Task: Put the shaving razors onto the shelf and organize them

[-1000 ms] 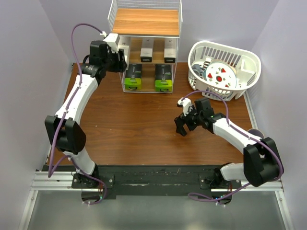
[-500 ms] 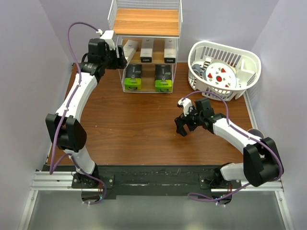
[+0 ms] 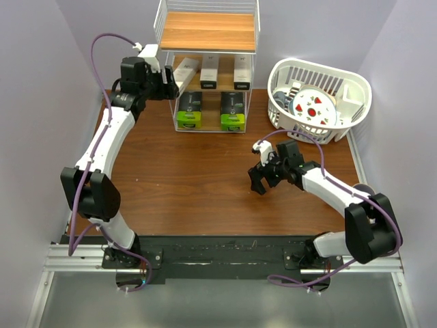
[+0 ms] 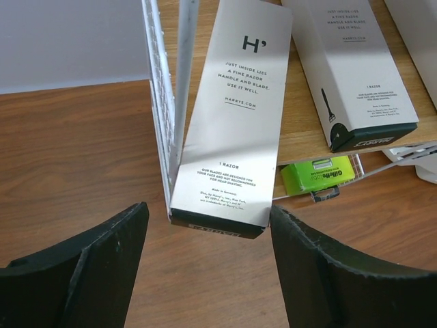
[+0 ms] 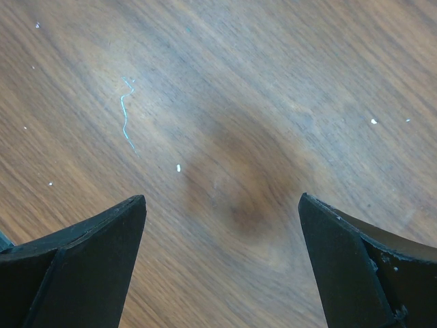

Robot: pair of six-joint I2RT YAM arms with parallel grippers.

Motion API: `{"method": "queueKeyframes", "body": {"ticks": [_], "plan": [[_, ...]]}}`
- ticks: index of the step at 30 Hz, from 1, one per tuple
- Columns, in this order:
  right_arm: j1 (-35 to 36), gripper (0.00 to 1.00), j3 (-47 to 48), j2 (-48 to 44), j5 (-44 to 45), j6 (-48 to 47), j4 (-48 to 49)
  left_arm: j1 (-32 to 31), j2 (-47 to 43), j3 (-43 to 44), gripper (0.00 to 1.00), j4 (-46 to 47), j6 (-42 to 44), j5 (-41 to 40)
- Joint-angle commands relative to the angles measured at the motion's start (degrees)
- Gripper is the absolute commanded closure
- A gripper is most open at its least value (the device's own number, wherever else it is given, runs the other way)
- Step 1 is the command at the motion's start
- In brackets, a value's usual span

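The white wire shelf (image 3: 208, 31) stands at the table's back. Its middle tier holds three white razor cartons (image 3: 209, 71). The left carton (image 3: 185, 70) lies slanted, its near end overhanging the tier's edge by the wire post (image 4: 164, 102). Two black packs with lime-green ends (image 3: 189, 109) (image 3: 232, 109) lie on the bottom tier. My left gripper (image 3: 167, 85) is open and empty at the shelf's left front. In the left wrist view (image 4: 207, 236) the slanted carton (image 4: 235, 116) sits just beyond the fingertips, untouched. My right gripper (image 3: 258, 179) is open and empty over the bare table (image 5: 225, 102).
A white slatted basket (image 3: 355, 85) with a decorated plate (image 3: 314, 106) and other items stands at the back right. In the left wrist view a second carton (image 4: 351, 68) and a green pack end (image 4: 321, 174) lie right of the slanted carton.
My left gripper has opened wider at the shelf's left front, leaving the slanted carton on the middle tier. The right arm has not moved.
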Motion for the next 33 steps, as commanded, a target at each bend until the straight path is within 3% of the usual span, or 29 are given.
{"method": "queueKeyframes", "body": {"ticks": [1,10,22,33], "plan": [[-0.3,0.01,2.2,0.7,-0.1,-0.2,1.3,0.6,-1.0,-0.4,0.25,5.0,0.9,3.0],[-0.3,0.01,0.5,-0.5,-0.2,0.1,1.6,0.2,-0.4,0.4,0.25,4.4,1.6,5.4],[-0.3,0.01,-0.5,-1.0,-0.1,0.4,2.4,-3.2,0.5,0.5,0.21,1.4,6.2,-1.3],[-0.4,0.01,-1.4,-1.7,0.0,0.6,2.8,-3.4,0.8,0.5,0.41,2.5,2.3,-4.8]]}}
